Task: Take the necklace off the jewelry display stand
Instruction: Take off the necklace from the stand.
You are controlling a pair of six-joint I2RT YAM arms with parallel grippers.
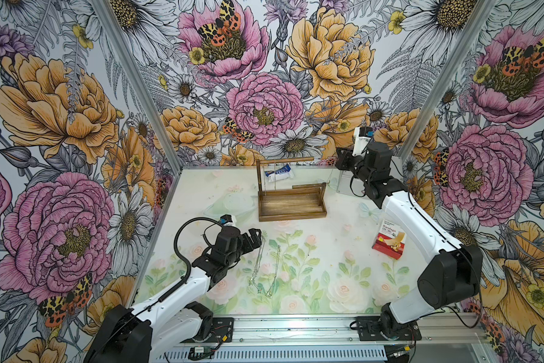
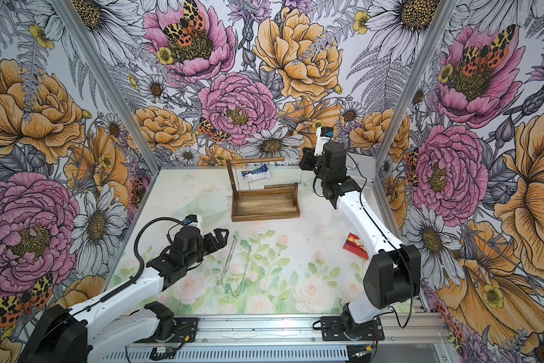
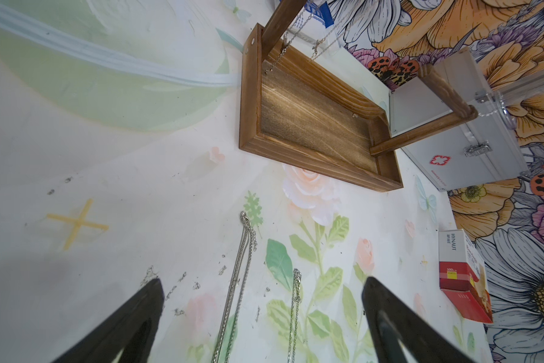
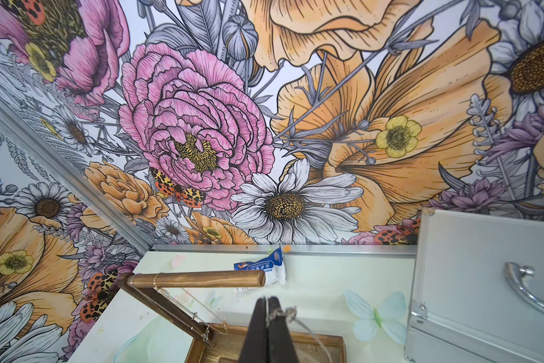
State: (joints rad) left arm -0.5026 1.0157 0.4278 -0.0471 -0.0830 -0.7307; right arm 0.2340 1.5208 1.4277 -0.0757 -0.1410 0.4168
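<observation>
Your right end effector is pinched shut on one necklace, clear of the jewelry display stand and just beside its rod's free end, near the far edge of the surface. Two hanging chains drape over that rod. Your left end effector stands wide above two loose chains lying toward the near edge, left of the middle. One stand, five chains in all.

Lighting: I see bright, even light, soft faint shadows. Glare: hotspot on the front rail, lower centre in both top views. Wrist views: edges bowed.
</observation>
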